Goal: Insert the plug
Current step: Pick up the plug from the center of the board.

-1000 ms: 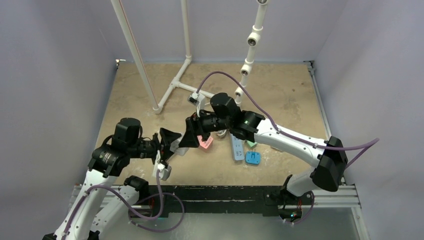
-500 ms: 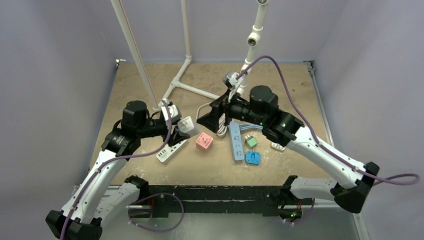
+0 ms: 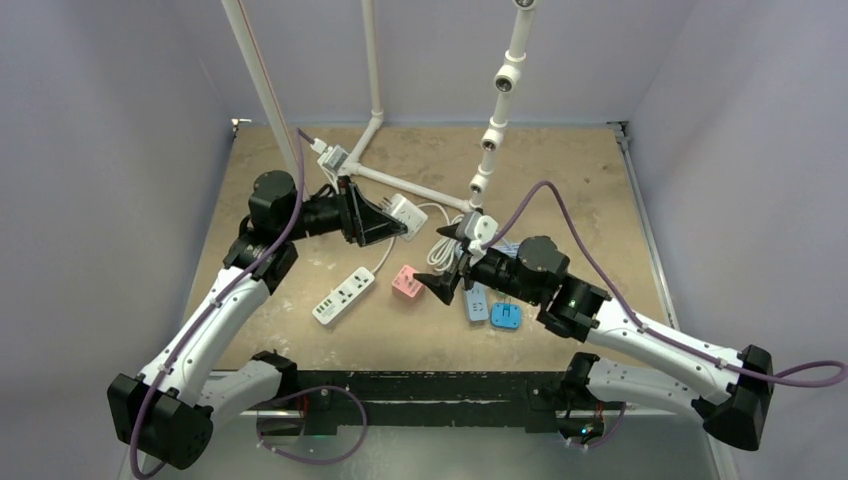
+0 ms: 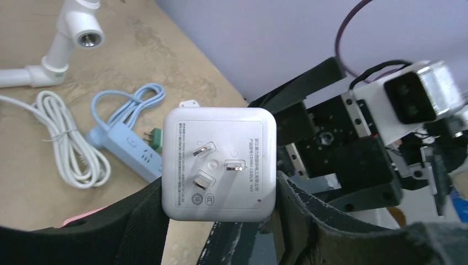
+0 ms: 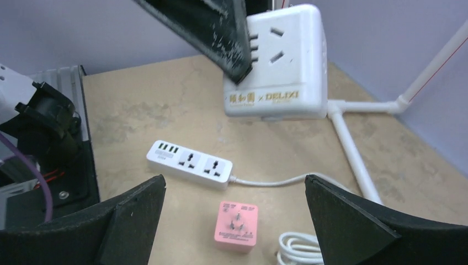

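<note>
My left gripper [image 3: 393,220] is shut on a white cube plug adapter [image 3: 407,210] and holds it in the air above the table's back middle. In the left wrist view the cube [image 4: 219,164] shows three metal prongs facing the camera, between my fingers [image 4: 138,226]. The white power strip [image 3: 343,294] lies on the table below and to the left; it also shows in the right wrist view [image 5: 189,164]. My right gripper [image 3: 436,258] is open and empty, just right of a pink cube adapter [image 3: 405,282], which lies prongs up on the table well below its jaws [image 5: 236,223]. The held white cube [image 5: 278,63] hangs above that.
A blue power strip [image 3: 477,300], a blue plug [image 3: 505,316] and a small green plug lie right of the pink cube. A coiled white cable [image 3: 440,250] lies behind it. White pipe frames [image 3: 372,130] stand at the back. Grey walls enclose the table.
My left gripper has carried the white cube up and to the back right. My right arm has moved to the right and risen a little.
</note>
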`<action>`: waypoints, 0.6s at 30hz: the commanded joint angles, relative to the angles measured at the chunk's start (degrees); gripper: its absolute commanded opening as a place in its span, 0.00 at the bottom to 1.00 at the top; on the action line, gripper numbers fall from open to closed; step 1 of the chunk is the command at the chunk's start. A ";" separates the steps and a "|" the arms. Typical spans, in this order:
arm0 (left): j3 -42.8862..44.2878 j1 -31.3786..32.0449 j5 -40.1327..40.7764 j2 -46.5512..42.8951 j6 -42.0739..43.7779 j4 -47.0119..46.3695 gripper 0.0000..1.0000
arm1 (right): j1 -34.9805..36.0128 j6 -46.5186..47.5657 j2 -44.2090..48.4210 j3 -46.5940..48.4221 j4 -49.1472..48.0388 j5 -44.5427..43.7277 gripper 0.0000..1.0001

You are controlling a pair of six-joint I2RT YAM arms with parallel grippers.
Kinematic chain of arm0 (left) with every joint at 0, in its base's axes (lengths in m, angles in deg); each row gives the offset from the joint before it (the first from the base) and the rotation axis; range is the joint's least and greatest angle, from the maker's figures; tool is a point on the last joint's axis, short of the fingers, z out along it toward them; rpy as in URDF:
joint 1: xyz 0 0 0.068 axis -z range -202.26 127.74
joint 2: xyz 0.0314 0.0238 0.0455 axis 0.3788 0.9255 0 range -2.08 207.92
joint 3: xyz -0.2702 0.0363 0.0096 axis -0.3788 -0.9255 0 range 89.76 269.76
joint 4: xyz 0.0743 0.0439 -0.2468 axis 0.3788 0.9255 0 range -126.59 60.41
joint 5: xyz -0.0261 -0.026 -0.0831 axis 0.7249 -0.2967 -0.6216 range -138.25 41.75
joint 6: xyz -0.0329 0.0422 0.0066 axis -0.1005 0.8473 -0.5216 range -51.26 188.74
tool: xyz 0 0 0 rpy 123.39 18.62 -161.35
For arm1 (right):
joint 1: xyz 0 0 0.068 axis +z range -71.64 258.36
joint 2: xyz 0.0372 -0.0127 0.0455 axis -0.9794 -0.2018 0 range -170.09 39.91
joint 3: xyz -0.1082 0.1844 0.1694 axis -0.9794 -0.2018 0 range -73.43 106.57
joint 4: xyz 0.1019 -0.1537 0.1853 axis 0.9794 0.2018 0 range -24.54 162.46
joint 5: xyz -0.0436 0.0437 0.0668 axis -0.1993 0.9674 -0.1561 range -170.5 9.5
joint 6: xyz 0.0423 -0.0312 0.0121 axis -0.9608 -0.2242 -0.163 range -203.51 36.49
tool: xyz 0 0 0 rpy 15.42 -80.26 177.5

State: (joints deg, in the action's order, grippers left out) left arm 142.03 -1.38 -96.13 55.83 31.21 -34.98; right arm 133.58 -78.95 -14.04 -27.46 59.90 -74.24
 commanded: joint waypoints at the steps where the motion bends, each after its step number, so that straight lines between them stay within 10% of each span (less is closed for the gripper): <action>1: 4.91 -0.63 -4.06 0.98 -13.64 -9.95 0.00 | 0.78 7.01 2.88 -3.49 -17.94 -2.69 0.99; 18: 6.20 -0.58 -6.77 1.90 -17.54 -10.79 0.00 | 8.50 25.09 -12.47 -3.83 -52.95 -21.98 0.96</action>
State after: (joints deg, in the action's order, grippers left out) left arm 145.82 -1.64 -100.91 58.23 15.47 -42.83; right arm 141.80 -57.36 -25.80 -32.44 17.32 -93.17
